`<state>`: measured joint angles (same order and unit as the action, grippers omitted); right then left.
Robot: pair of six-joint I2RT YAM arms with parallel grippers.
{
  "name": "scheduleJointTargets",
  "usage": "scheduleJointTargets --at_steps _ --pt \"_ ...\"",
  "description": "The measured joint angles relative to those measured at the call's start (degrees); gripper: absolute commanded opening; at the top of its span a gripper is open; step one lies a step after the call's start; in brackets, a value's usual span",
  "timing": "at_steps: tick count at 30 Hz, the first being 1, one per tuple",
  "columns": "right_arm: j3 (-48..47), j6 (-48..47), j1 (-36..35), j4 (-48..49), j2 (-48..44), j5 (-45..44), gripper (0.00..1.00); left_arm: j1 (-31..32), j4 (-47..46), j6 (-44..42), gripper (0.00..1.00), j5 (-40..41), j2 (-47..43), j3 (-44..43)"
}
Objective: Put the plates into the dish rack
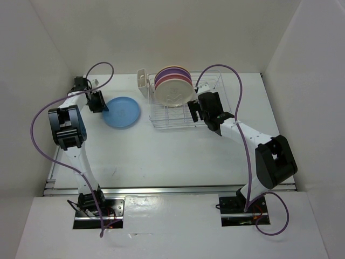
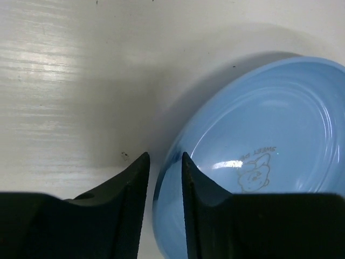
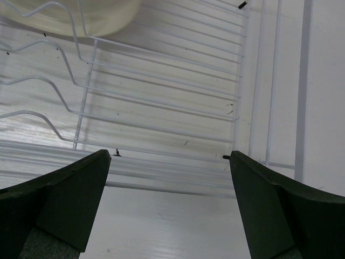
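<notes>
The sky blue plate (image 1: 122,112) lies on the table left of the dish rack (image 1: 186,110). My left gripper (image 1: 102,106) stands at its left edge. In the left wrist view its jaws (image 2: 163,162) are narrowly open and straddle the blue plate's (image 2: 269,135) rim, one finger inside and one outside, with a thin strip of table showing beside the outer finger. The cream plate (image 1: 173,93) stands in the rack in front of the pink and lavender plates (image 1: 171,72); the orange one's rim shows behind them. My right gripper (image 1: 200,114) is wide open and empty at the rack's near right side (image 3: 161,102).
A small white cutlery cup (image 1: 143,81) hangs on the rack's left end. White walls enclose the table at the back, left and right. The cream plate's edge (image 3: 81,13) shows at the top of the right wrist view.
</notes>
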<state>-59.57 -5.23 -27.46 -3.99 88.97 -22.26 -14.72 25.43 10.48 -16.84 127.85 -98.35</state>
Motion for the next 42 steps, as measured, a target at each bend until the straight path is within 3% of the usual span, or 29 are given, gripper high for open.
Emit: scheduleJointTargets --at_steps 2,3,15,21,28,32,37,42 --pt "0.0 0.0 0.0 -0.02 0.0 0.0 1.0 -0.04 0.39 -0.15 0.23 0.7 0.02 0.02" --pt "0.0 0.0 0.0 -0.02 0.0 0.0 1.0 -0.04 0.81 -0.15 0.0 1.05 0.02 0.02" --pt "0.0 0.0 0.0 0.0 0.0 0.02 1.0 -0.2 4.24 -0.2 0.0 -0.17 -0.68 -2.21" --pt "0.0 0.0 0.0 0.07 0.0 0.07 1.0 -0.55 1.51 -3.28 0.0 -1.62 -10.19 -1.92" --pt "0.0 0.07 0.0 0.02 0.0 0.44 1.0 -0.09 -23.85 -4.66 0.0 -10.08 -35.95 9.11" --pt "0.0 0.07 0.0 0.04 0.0 0.46 1.0 10.25 -43.43 -13.27 0.0 -5.77 -45.11 18.12" --pt "0.0 0.09 0.0 -0.02 0.0 0.46 1.0 29.0 -66.79 -27.82 0.0 2.75 -44.87 33.62" --pt "0.0 0.04 0.0 -0.02 0.0 0.31 1.0 30.71 -77.07 -35.71 0.0 9.25 -38.47 40.87"
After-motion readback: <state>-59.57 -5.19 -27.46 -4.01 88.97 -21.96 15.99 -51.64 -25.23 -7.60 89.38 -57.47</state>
